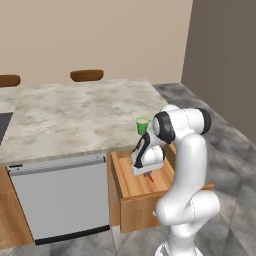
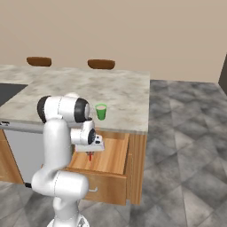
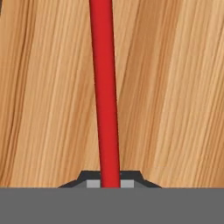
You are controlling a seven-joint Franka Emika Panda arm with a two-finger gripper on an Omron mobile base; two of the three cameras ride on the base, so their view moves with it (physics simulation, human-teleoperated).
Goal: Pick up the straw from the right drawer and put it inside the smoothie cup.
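At center frame, we see our claw (image 3: 109, 181) pinching the red straw (image 3: 105, 92) low over the open right drawer (image 1: 131, 182), while the green smoothie cup (image 2: 101, 111) stands on the table (image 1: 75, 112) above.

The right drawer (image 2: 113, 155) stands pulled out and open from above, its wooden walls closing in the sides, while the counter (image 2: 119, 95) edge overhangs its back and the smoothie cup (image 2: 101, 111) stands alone near that edge with bare stone all round it.
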